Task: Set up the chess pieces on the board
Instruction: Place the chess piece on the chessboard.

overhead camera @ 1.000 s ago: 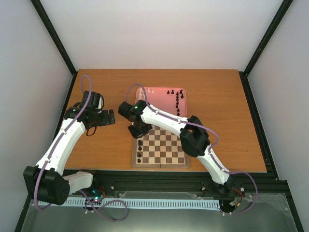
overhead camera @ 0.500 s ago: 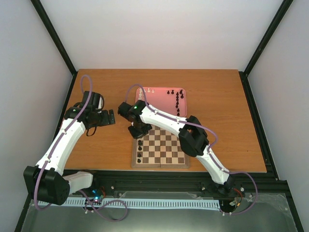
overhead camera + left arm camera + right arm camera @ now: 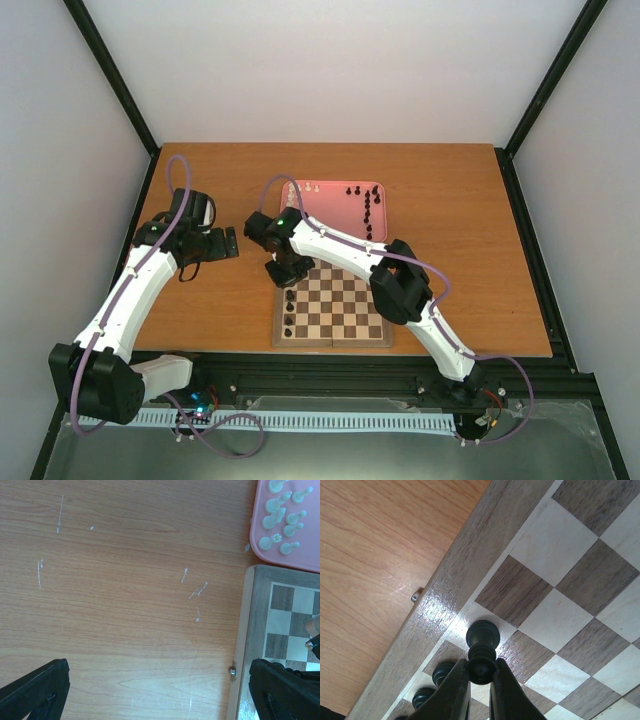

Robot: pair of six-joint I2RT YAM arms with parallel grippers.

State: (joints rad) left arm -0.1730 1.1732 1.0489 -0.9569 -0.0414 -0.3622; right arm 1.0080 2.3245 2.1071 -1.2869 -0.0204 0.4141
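Chess pieces (image 3: 271, 520) mostly sit in the pink tray (image 3: 310, 545), while the right tool (image 3: 481, 680) is pinched narrow on the head of one black piece (image 3: 482, 647) at the edge file of the board (image 3: 470, 575), where a skewed release could topple it into the black neighbours (image 3: 442, 672) just beside.

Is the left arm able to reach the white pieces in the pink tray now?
Probably yes. The left gripper hangs open over the table, and its camera shows nothing between it and the white pieces in the pink tray. The right arm, close by, may crowd it.
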